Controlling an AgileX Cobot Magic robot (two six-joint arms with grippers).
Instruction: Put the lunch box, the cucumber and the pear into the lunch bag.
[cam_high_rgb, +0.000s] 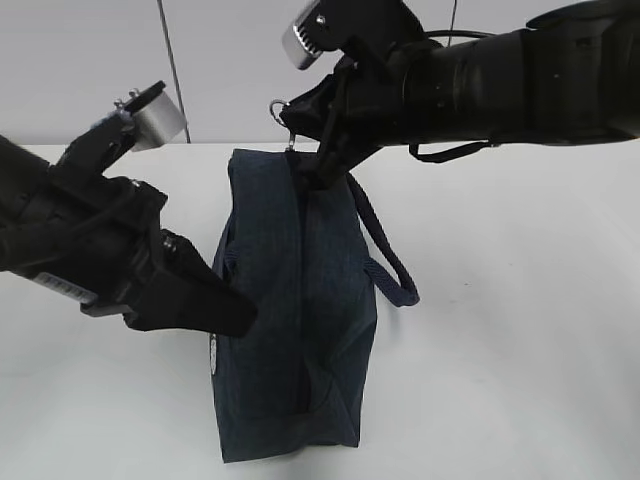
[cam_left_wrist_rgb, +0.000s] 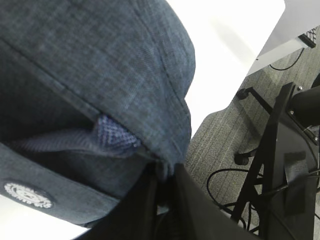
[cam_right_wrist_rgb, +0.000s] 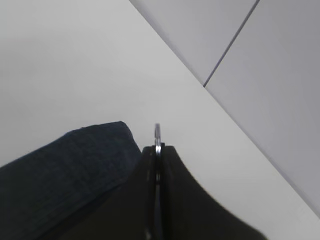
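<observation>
On the white desk (cam_high_rgb: 520, 330) stood the lunch bag (cam_high_rgb: 290, 330), its zipper running along the top and its loop handle (cam_high_rgb: 385, 250) drooping to the bag's right. At the bag's far end, the right pincer (cam_right_wrist_rgb: 157, 150) was clamped on the metal ring pull (cam_right_wrist_rgb: 157, 132). Against the bag's left side, the left pincer (cam_left_wrist_rgb: 165, 177) was pinched tight on a fold of its navy fabric, near a round white emblem (cam_left_wrist_rgb: 27, 195).

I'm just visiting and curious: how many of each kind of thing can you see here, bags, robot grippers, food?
Bags: 1, the lunch bag
Grippers: 2, left gripper and right gripper
Metal ring: 1
Food items: 0 visible
Total: 4
</observation>
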